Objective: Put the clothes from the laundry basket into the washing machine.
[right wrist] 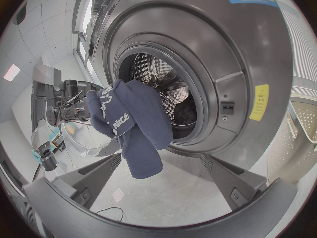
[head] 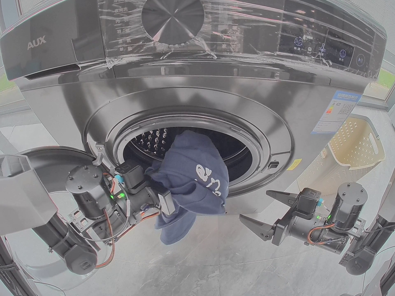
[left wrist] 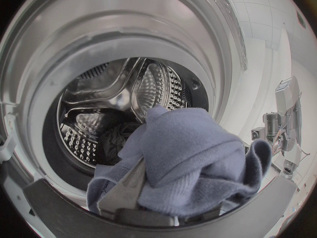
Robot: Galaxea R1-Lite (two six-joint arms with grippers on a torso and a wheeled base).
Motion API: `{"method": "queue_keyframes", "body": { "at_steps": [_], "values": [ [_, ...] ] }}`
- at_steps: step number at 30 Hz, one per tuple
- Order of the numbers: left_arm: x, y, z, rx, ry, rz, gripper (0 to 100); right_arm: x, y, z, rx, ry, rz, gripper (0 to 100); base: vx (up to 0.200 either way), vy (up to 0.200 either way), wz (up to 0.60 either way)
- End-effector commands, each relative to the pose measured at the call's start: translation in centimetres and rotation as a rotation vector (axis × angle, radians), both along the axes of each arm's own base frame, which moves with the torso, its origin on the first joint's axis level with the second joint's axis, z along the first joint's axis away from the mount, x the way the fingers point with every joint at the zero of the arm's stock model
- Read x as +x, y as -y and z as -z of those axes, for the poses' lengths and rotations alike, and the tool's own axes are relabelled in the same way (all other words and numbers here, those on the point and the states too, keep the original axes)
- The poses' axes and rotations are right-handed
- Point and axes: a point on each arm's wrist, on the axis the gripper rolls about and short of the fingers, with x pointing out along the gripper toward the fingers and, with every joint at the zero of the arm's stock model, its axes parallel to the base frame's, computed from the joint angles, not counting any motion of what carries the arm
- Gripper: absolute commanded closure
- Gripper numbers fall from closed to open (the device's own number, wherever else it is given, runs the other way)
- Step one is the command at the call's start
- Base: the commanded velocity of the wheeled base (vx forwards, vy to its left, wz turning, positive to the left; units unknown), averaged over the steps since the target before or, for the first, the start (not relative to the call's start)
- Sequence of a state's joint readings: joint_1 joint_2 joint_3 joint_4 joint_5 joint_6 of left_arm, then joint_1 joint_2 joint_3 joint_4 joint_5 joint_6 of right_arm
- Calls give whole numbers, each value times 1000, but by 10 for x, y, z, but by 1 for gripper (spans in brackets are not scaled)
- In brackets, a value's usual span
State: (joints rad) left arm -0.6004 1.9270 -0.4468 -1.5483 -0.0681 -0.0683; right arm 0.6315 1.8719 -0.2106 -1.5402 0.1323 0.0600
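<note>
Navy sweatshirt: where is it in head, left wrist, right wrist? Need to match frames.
Head view: navy sweatshirt centre, in front of the drum, tail hanging down.
Left wrist view: sweatshirt bunched close up, before the drum.
Right wrist view: sweatshirt hanging between the left arm and the drum.
Shared landmark: the perforated drum.

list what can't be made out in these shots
laundry basket contents: head view, the washing machine hides its lower part; right wrist view, the edge cuts it off.
dark item in the drum: left wrist view, too dim, partly behind the navy garment.
</note>
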Motion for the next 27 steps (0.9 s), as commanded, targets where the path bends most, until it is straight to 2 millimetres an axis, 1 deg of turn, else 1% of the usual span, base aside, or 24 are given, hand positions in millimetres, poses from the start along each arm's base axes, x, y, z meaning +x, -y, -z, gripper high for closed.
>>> {"method": "queue_keyframes", "body": {
  "at_steps": [1,2,6,7,8,11,12,13,14,15,16,17,19,20,22,27],
  "values": [
    [23,22,13,4,7,1,100,-3,-2,-2,5,5,-11,0,0,0,0],
    [26,24,15,1,4,-1,100,-3,-2,-3,7,8,-9,0,0,0,0],
    [48,32,34,5,-18,-18,100,-3,-2,-2,6,7,-9,0,0,0,0],
    [49,32,34,4,-17,-16,100,-3,-2,-2,6,7,-8,0,0,0,0],
    [61,33,36,-6,-2,-27,100,-5,-4,-2,6,6,-12,0,0,0,0],
    [84,37,35,-31,36,-56,100,-5,-5,-2,4,4,-15,0,0,0,0],
    [84,37,35,-31,36,-56,100,-5,-5,-2,4,4,-15,0,0,0,0],
    [102,37,34,-46,51,-81,100,-5,-5,-2,4,4,-15,0,0,0,0],
    [108,37,35,-47,48,-87,100,-7,-6,-1,3,-1,-21,0,0,0,0],
    [110,37,35,-47,47,-89,100,-7,-6,-1,2,-2,-21,0,0,0,0],
    [119,38,33,-49,49,-99,100,-8,-5,0,-1,-3,-23,0,0,0,0],
    [123,39,30,-54,53,-102,100,-9,-6,0,-1,-6,-26,0,0,0,0],
    [126,40,28,-55,55,-102,100,-9,-6,1,-3,-8,-27,0,0,0,0],
    [133,44,24,-58,48,-102,100,-9,-6,1,-3,-8,-27,0,0,0,0],
    [136,47,23,-60,40,-99,100,-9,-6,1,-5,-11,-27,0,0,0,0],
    [163,55,26,-61,39,-113,100,-9,-6,2,-7,-13,-27,0,0,0,0]
  ]
}}
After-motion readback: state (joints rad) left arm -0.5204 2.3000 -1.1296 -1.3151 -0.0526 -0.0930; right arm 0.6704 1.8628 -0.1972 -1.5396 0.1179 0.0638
